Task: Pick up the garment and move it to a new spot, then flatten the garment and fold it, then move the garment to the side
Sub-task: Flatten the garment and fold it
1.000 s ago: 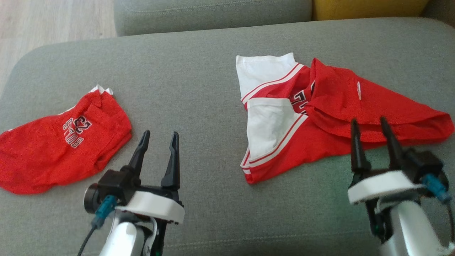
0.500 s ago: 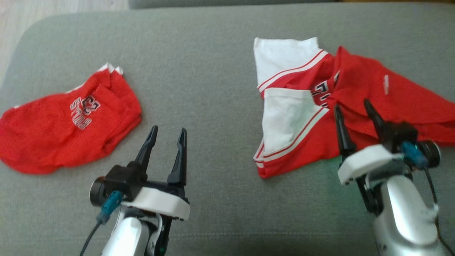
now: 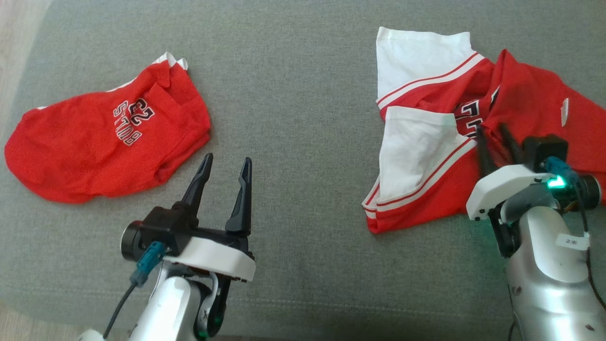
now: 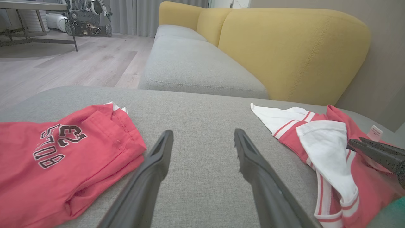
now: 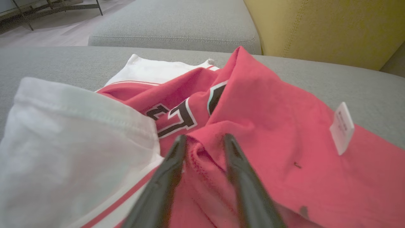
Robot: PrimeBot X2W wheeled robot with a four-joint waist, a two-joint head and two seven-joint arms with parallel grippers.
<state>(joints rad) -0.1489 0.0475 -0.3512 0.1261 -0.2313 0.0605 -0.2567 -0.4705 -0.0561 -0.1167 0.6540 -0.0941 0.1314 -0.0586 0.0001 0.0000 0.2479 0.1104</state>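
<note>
1. The right wrist view resolves what the head view blurs: the right gripper [image 5: 205, 137] stands narrow astride a raised red fold of the garment [image 5: 269, 126]. Whether it pinches the fold, I cannot tell.
2. The left gripper [image 3: 227, 159] gapes wide above the bare grey cushion [image 3: 293, 94], between the 2 shirts.
3. The garment lies crumpled on the right, red with white sleeves.
</note>
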